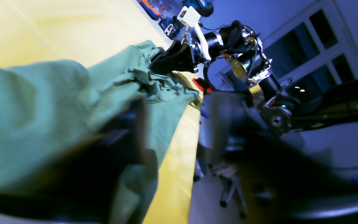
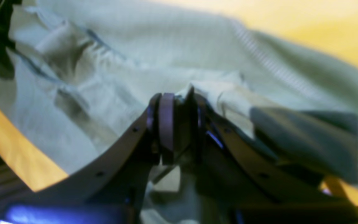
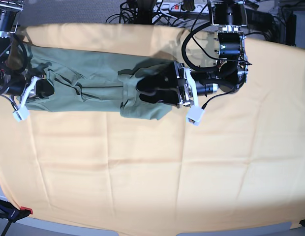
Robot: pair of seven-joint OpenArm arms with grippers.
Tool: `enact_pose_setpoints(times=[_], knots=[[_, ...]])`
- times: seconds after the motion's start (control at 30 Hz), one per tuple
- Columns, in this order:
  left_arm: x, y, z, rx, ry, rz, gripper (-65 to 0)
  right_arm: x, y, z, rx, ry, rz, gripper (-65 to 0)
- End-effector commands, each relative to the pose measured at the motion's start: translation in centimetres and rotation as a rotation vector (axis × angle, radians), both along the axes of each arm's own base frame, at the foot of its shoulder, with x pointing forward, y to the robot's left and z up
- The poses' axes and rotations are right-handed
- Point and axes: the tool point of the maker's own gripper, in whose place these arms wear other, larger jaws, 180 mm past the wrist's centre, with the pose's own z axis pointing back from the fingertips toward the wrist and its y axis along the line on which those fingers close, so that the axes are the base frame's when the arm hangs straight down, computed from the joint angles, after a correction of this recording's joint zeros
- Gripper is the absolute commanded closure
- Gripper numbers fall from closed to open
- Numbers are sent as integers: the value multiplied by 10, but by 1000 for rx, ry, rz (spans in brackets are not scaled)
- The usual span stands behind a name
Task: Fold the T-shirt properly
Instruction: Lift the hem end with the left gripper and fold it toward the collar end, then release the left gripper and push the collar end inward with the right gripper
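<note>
1. Sage-green, soft fabric T-shirt lies as a long, rumpled strip on the pale yellow-orange cloth; folding seems in hand.
2. Black left gripper is parted; right gripper, only slightly.
3. Next: probably smooth the creases.

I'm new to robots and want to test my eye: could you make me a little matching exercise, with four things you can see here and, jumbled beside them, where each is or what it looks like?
Things
1. T-shirt
2. Large cloth
3. Right gripper
4. Left gripper

Places, colours or states
A. yellow-orange, spread beneath the garment
B. open, near the garment's end on the base view's right
C. green, partly bunched up
D. over the garment's end on the base view's left

Right pairs
1-C
2-A
3-D
4-B
</note>
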Motion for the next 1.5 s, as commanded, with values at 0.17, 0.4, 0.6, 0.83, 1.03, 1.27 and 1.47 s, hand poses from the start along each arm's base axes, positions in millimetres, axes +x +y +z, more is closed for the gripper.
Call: enact_pose_setpoints(times=[0.17,0.4,0.6,0.83,1.03,1.27,1.47], knots=[[20,30,17,-33,-52,120,0,16,-8,20,-10,-66,-5,-122],[33,50,4,34,-40,229,0,19,1,29,57,-94,-1,-122],[32,36,-36,239,-23,224,0,20,5,33,86,-106,1,-122],[27,16,-70,410,6,195,0,30,5,43,84,-134,6,-122],[13,-10,-65,382,-34,89,0,57,-7,81,93,-240,-21,-137],[18,-8,-56,357,-60,89,0,42,-54,102,103,-277,-157,-317],[31,5,-49,351,-71,142,0,-5,-69,76,165,-211,-242,-317]])
